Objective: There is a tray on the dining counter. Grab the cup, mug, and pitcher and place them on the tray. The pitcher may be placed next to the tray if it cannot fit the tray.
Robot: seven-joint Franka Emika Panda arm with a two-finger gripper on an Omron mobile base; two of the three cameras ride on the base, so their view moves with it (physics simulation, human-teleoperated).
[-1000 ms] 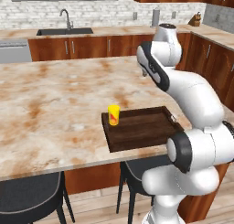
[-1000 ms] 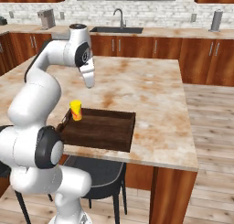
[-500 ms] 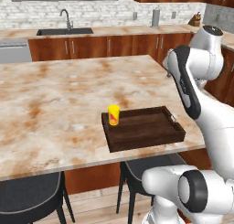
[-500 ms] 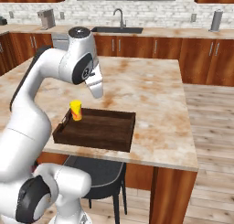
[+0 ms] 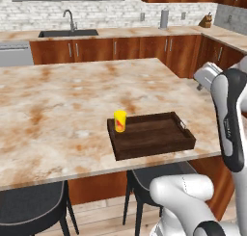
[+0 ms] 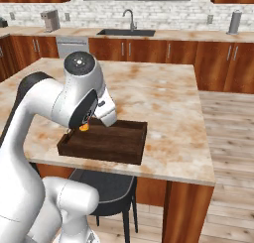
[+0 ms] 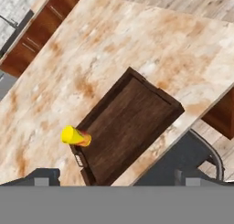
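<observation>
I am holding my gripper [image 7: 117, 179] spread wide and empty — the cup [image 5: 119, 121] is standing upright in the tray's [image 5: 159, 146] corner.

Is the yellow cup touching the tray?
Touching. In the left base view the cup stands inside the tray, at its far left corner, with its base on the tray floor.

White brick wall [image 5: 120, 11], wood cabinets [image 6: 163, 56], plank floor [image 6: 233, 152].
</observation>
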